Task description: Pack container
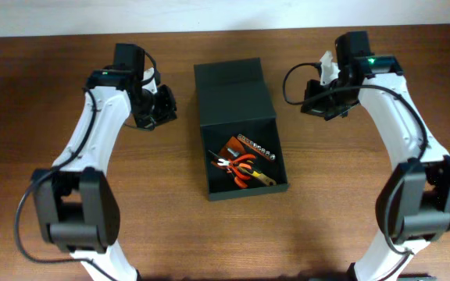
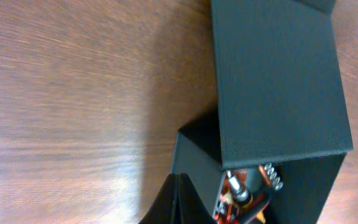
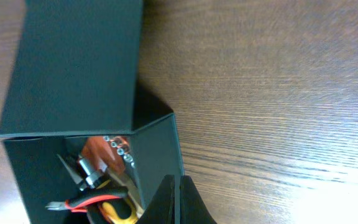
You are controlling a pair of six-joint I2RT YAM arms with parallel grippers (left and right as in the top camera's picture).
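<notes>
The dark green container stands open in the middle of the table, its flap lid folded back toward the far side. Inside lie hand tools: orange-handled pliers, a bit set and others. My left gripper hovers left of the lid, shut and holding nothing; its wrist view shows the shut jaws by the container wall with the tools visible. My right gripper hangs right of the lid, also shut and holding nothing, beside the container wall and tools.
Brown wooden table all round the container. The two arm bases stand at the near left and near right corners.
</notes>
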